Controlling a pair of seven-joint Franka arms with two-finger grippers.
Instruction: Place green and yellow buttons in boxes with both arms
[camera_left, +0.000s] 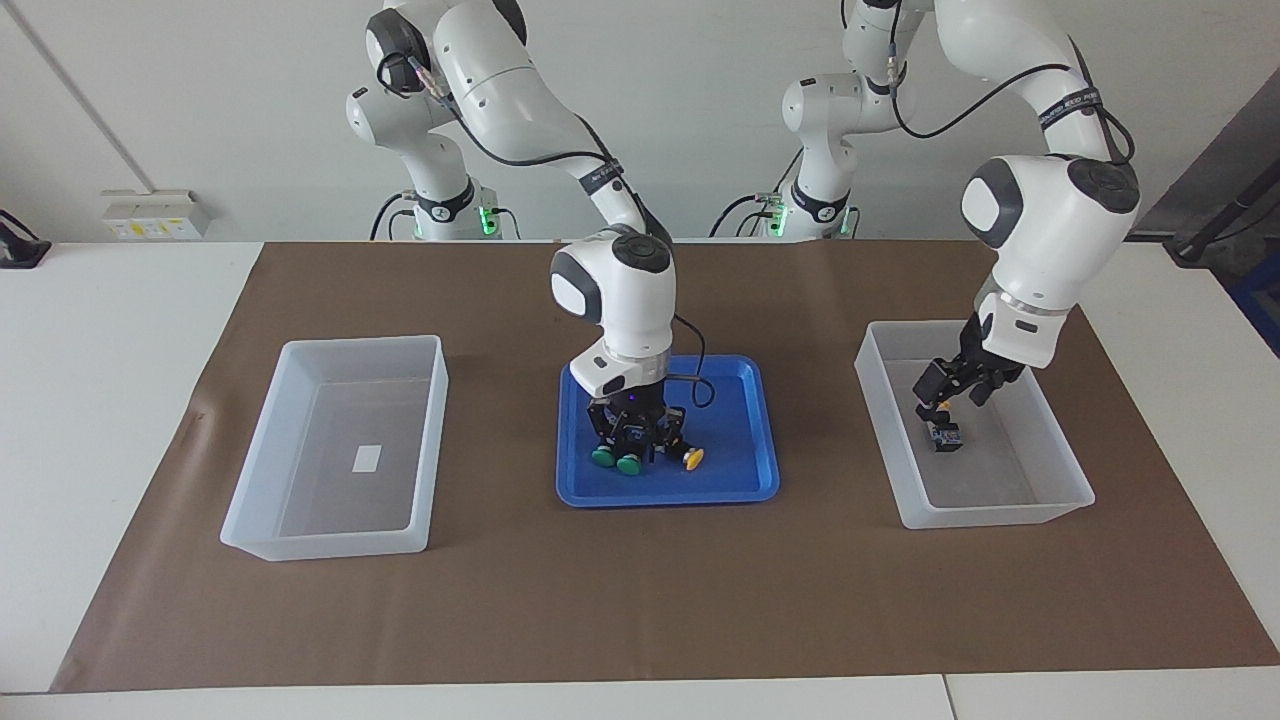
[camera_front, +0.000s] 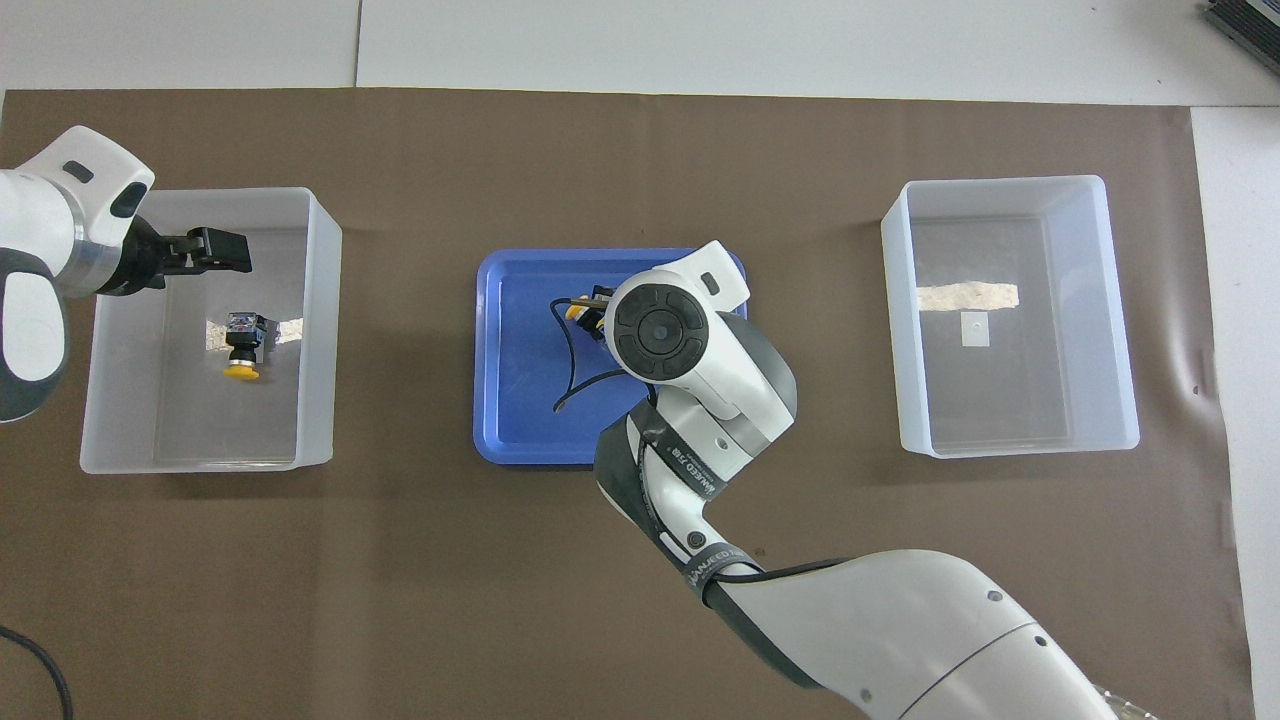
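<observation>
I take the blue tray (camera_left: 735, 480) at the middle of the brown mat (camera_left: 640, 600) as my landmark. Two translucent white boxes, rectangular and smooth-walled, flank it: one (camera_left: 1060, 495) toward the left arm's end of the table, one (camera_left: 300, 540) toward the right arm's end. The second holds nothing but a small white label (camera_left: 367, 458).

The left gripper (camera_left: 957, 392) hangs over the first box with its fingers spread wide and nothing between them; one yellow-capped button (camera_front: 243, 344), a blocky dark body with a round cap, lies on that box's floor below the fingertips, clear of them.

The right gripper (camera_left: 637, 437) is down in the tray among the other buttons. I count three there: two green-capped buttons (camera_left: 616, 460) side by side, touching, and a second yellow one (camera_left: 691, 458) just beside them, toward the left arm's end. The gripper's fingers stand partly closed around the dark bodies (from here I cannot tell whether they actually grip one, or which).

So: two boxes, one tray, four buttons, one of them in a box.
</observation>
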